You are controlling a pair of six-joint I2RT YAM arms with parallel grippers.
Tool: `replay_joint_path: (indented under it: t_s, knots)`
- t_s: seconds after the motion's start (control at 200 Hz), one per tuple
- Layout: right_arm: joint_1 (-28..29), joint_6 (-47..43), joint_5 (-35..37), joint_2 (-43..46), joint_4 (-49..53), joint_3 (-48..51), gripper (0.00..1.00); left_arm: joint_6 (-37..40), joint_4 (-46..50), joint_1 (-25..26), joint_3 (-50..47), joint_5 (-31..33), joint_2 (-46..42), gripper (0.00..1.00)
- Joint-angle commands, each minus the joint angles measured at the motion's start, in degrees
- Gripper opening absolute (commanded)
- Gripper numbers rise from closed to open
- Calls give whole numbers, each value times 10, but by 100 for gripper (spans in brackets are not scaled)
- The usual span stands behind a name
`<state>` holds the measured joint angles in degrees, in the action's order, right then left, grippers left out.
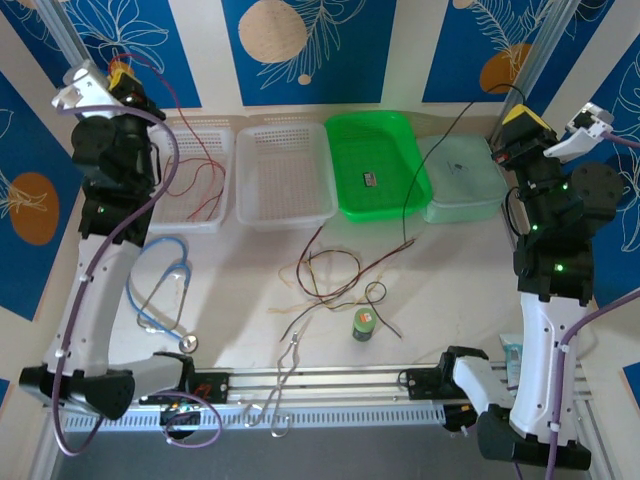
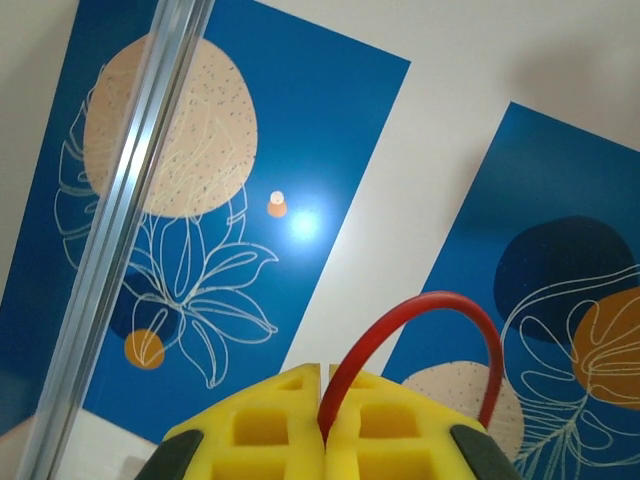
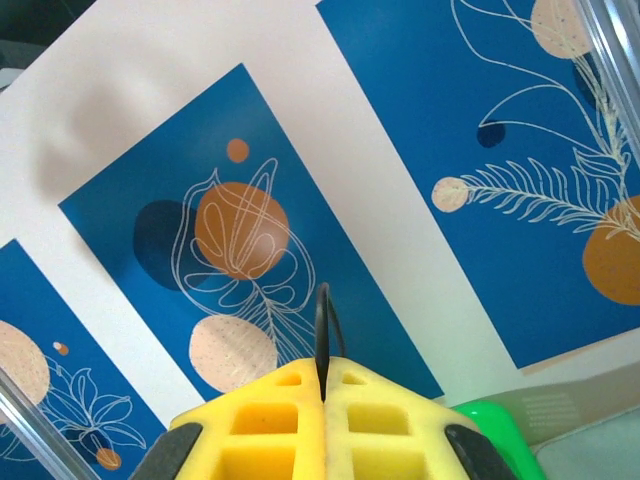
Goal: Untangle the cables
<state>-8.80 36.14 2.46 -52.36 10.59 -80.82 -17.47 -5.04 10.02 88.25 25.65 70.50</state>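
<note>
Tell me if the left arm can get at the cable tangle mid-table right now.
Probably not yet: the left gripper is raised and shut on a red cable. Nothing covers the tangle, so the way looks free once it lets go.

Two white baskets (image 1: 283,215), a green tray (image 1: 345,205) and a pale tray (image 1: 462,210) are lining the far edge of the surface (image 1: 460,290), blocking low passage there, while a red cable (image 1: 207,160) is hanging from the left jaws into the leftmost basket (image 1: 190,218) and a black cable (image 1: 404,228) is stretching from the right jaws down to the central tangle (image 1: 330,275). A green bottle (image 1: 364,325) is standing just beside the tangle, and a stethoscope (image 1: 165,290) and forceps (image 1: 290,355) are lying at the near left. Bare strips are lying open between stethoscope and tangle and right of the tangle.
</note>
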Motion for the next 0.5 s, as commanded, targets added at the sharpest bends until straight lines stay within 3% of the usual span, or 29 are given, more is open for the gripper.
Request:
replay_joint_path:
  t_s: [0.0,0.25,0.495]
  knots:
    - [4,6,-14,5,-24,-21,0,60,-45,-10,45,2,28,0]
    - [4,0,-22,5,-16,-23,0,281,-140,-10,85,65,138,0]
    - [4,-34,-17,4,-4,-44,0,320,-206,-11,55,142,215,0]
